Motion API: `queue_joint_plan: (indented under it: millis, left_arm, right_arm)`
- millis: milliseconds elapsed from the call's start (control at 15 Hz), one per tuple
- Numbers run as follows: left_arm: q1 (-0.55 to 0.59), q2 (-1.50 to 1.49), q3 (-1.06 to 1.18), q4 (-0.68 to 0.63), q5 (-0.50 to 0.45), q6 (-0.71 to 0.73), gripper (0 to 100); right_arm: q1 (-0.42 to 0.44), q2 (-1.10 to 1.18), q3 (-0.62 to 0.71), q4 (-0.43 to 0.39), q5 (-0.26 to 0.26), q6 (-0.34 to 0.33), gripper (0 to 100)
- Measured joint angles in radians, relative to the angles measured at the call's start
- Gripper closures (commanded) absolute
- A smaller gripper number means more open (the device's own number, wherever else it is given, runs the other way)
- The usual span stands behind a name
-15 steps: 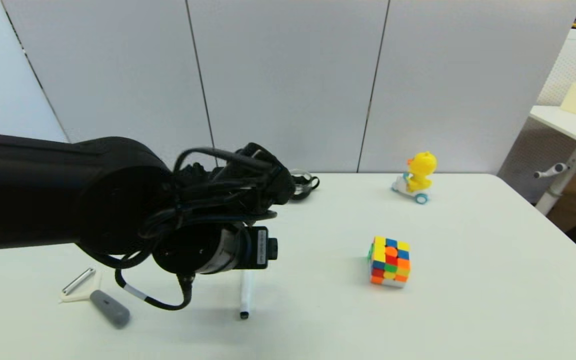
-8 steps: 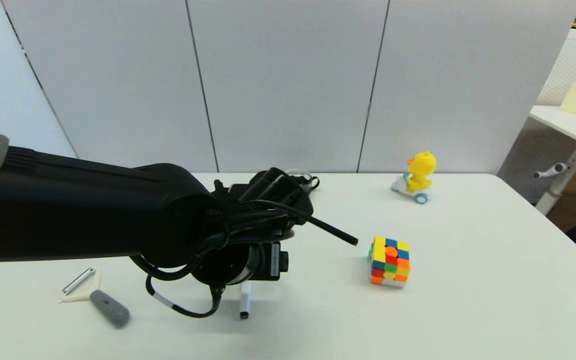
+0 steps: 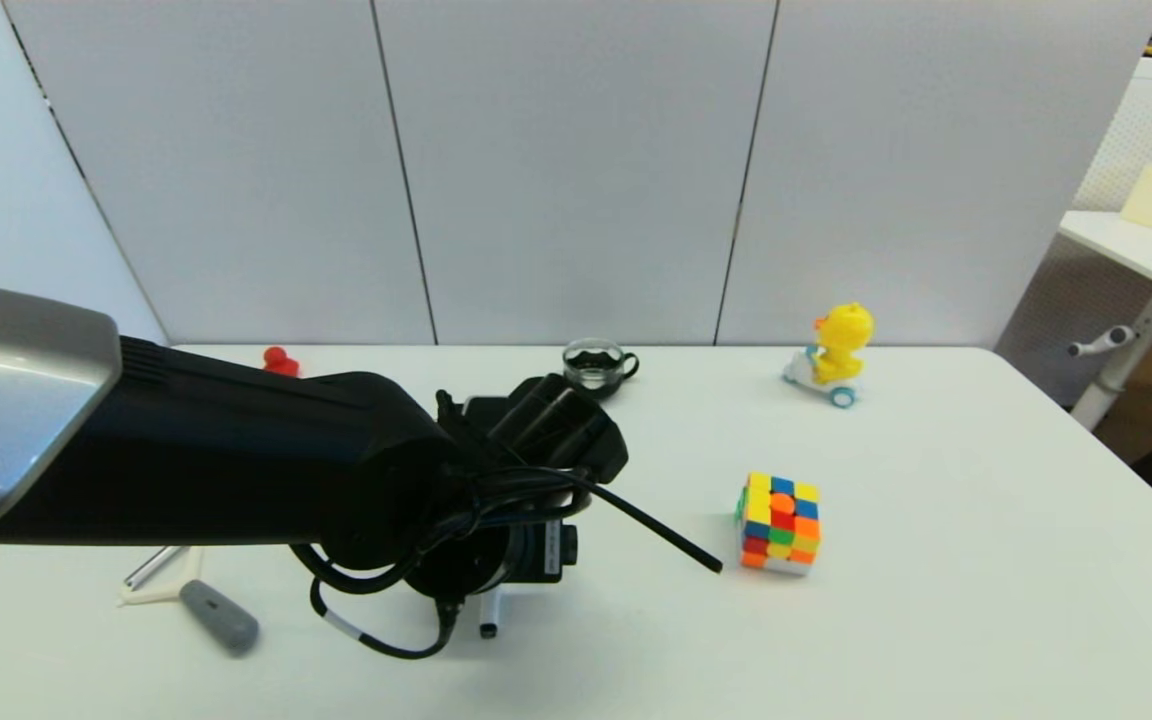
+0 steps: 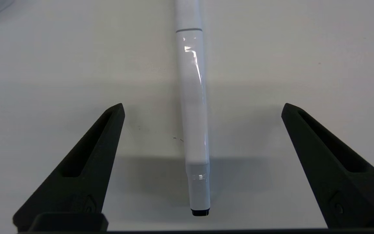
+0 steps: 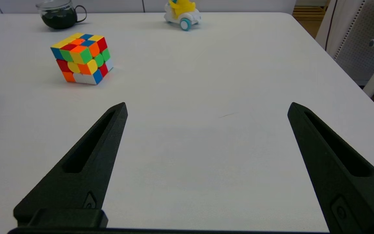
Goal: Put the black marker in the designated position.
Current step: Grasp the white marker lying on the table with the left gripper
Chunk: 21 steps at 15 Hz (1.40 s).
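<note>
The black marker [image 4: 193,107], a slim white barrel with a black tip, lies flat on the white table. My left gripper [image 4: 203,107] is open just above it, one finger on each side, touching nothing. In the head view my left arm [image 3: 356,500] covers most of the marker [image 3: 488,612]; only its near end and black tip stick out below the wrist. My right gripper [image 5: 207,105] hangs open over bare tabletop on the right side, holding nothing. The designated position shows as no mark on the table.
A grey-handled white peeler [image 3: 191,600] lies left of the marker. A coloured cube [image 3: 779,522] stands to the right of it. At the back are a glass cup [image 3: 596,365], a yellow duck toy [image 3: 836,355] and a small red object [image 3: 279,360].
My left arm has come down over the marker, hiding more of its barrel. The cup and the red object behind the arm now show. The marker has not moved.
</note>
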State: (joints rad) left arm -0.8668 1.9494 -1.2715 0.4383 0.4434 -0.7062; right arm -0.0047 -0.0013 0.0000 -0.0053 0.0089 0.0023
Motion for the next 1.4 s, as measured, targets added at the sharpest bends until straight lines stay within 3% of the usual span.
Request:
queue_joint_plan:
  millis: [267, 600, 1400]
  left_arm:
    - [0.002, 0.008, 0.006, -0.002, 0.0, -0.012, 0]
    - [0.012, 0.01, 0.036, -0.118, -0.002, -0.036, 0]
    - [0.06, -0.016, 0.075, -0.123, -0.009, -0.019, 0]
  right_arm:
    - [0.0, 0.0, 0.0, 0.0, 0.0, 0.0, 0]
    - [0.0, 0.0, 0.0, 0.0, 0.0, 0.0, 0]
    - [0.0, 0.0, 0.0, 0.0, 0.0, 0.0, 0]
